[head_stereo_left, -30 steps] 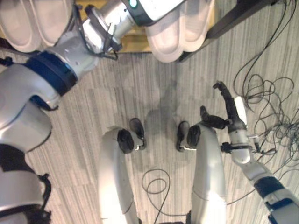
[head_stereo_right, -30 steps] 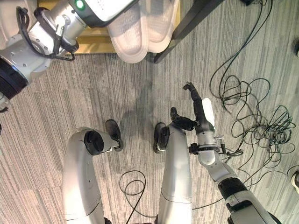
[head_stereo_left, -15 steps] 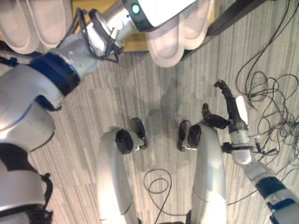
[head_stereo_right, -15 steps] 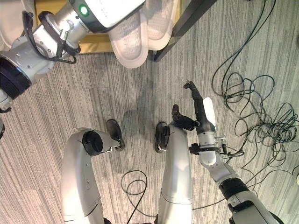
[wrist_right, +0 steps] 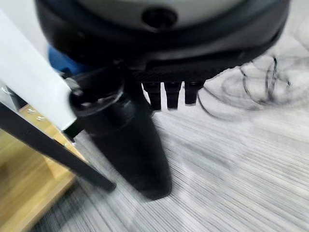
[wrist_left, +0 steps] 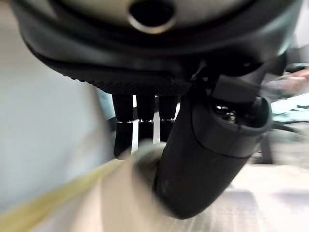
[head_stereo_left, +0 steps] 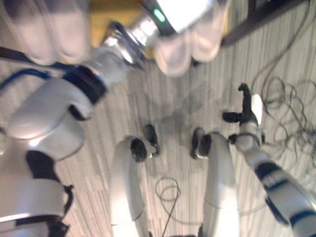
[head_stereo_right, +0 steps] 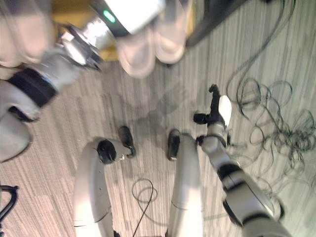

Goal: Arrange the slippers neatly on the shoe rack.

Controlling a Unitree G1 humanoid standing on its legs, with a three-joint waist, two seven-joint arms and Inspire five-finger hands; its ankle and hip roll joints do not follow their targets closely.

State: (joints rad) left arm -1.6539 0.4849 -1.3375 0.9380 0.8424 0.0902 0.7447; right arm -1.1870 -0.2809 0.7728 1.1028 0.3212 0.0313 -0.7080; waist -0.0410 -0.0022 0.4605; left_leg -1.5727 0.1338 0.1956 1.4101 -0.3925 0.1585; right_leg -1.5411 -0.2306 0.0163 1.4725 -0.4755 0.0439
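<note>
Over at the shoe rack [head_stereo_left: 111, 10], left hand [wrist_left: 193, 159] pinches a pale slipper [head_stereo_left: 173, 54] for placement, while right hand [head_stereo_right: 216, 106] hangs off beside it, fingers loosely spread.

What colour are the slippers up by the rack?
White, or very pale; the slippers show best in the right eye view.

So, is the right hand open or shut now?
Open: the right hand has straight fingers and holds nothing, above the carpet.
</note>
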